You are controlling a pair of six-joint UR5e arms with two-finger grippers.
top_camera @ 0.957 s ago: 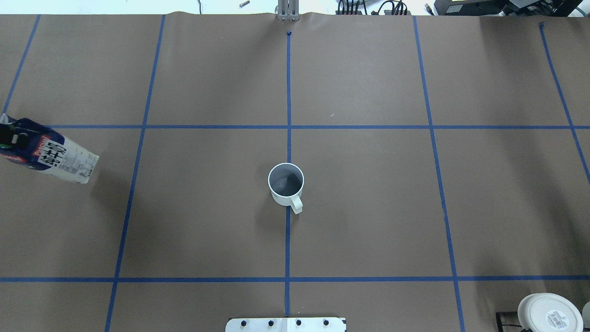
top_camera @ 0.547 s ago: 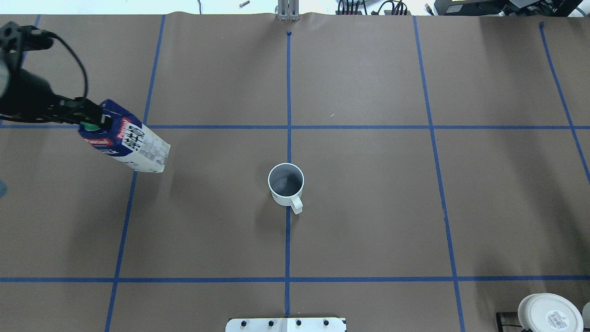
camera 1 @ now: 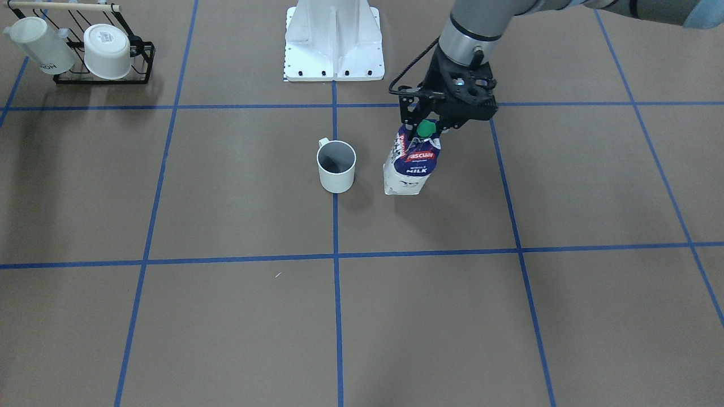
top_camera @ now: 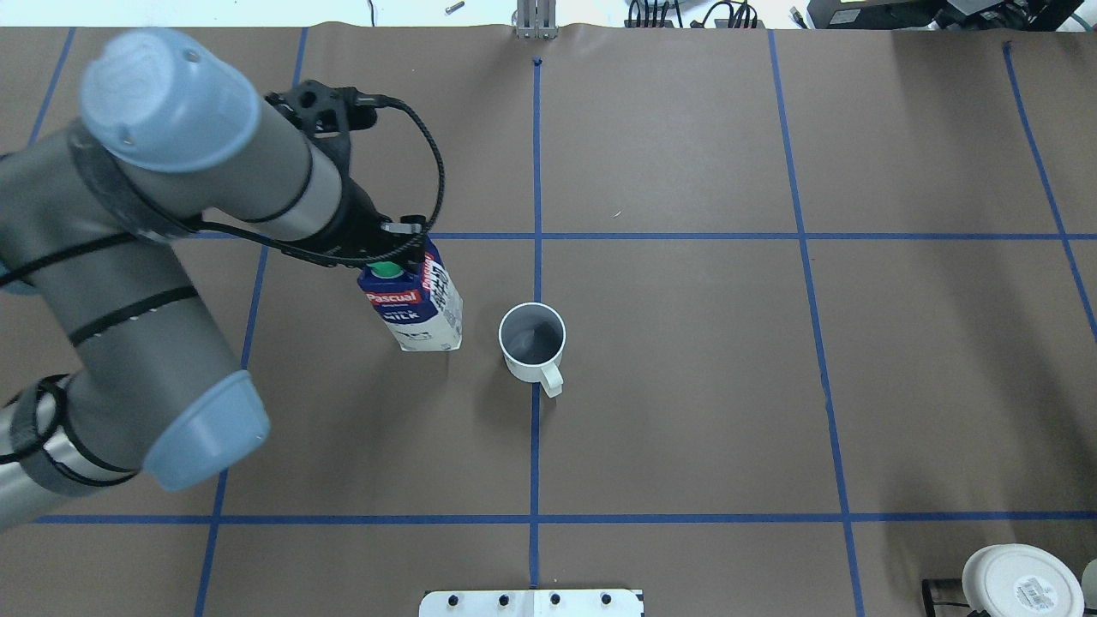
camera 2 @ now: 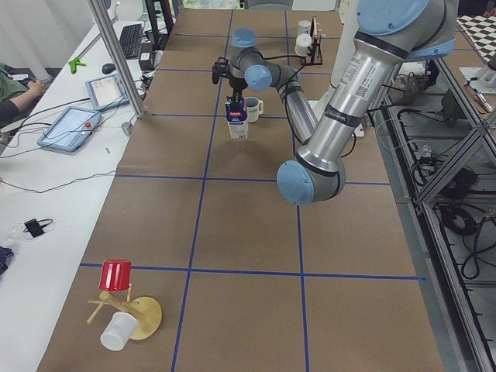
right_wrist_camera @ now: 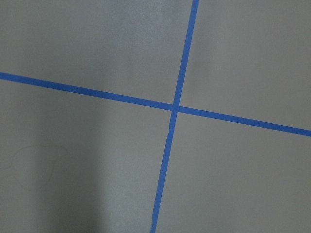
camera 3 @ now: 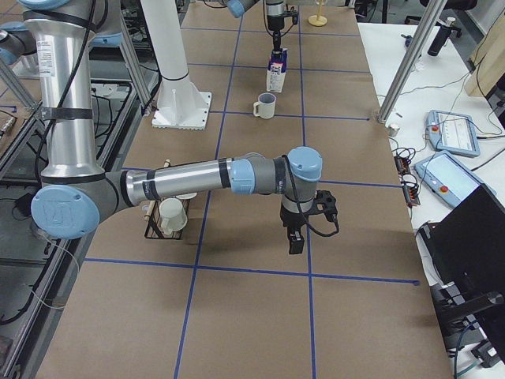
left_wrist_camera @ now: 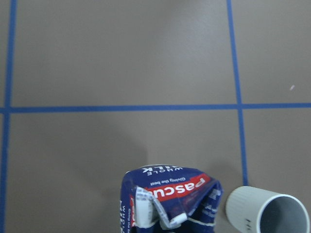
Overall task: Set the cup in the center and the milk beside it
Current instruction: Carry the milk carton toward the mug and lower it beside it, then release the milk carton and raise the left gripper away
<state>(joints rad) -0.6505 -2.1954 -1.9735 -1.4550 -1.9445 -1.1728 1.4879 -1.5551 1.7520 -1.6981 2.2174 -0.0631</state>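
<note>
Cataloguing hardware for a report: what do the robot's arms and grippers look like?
Left arm and right arm: silver-grey tubes with blue joint caps. Left gripper and right gripper are black, each with a black cable looping past its wrist.

Robotics lab, test cell. Counter (top_camera: 686, 386) papered brown and gridded in blue tape (top_camera: 668, 518). Two industrial arms share a white pedestal (camera 1: 334, 39): left arm (top_camera: 146, 343), right arm (camera 3: 181, 180). Aluminium post (camera 2: 118, 62) at the counter's edge. Side bench carries teach pendants (camera 3: 454, 130) and a keyboard (camera 2: 130, 39). Loose cables (camera 2: 463, 225) hang in open metal framing on the robot's side. Seated operator's arm (camera 2: 9, 81) shows at the bench. Some domestic things among the rig hardware: mugs, a mug tree, a mug rack, a milk carton.
</note>
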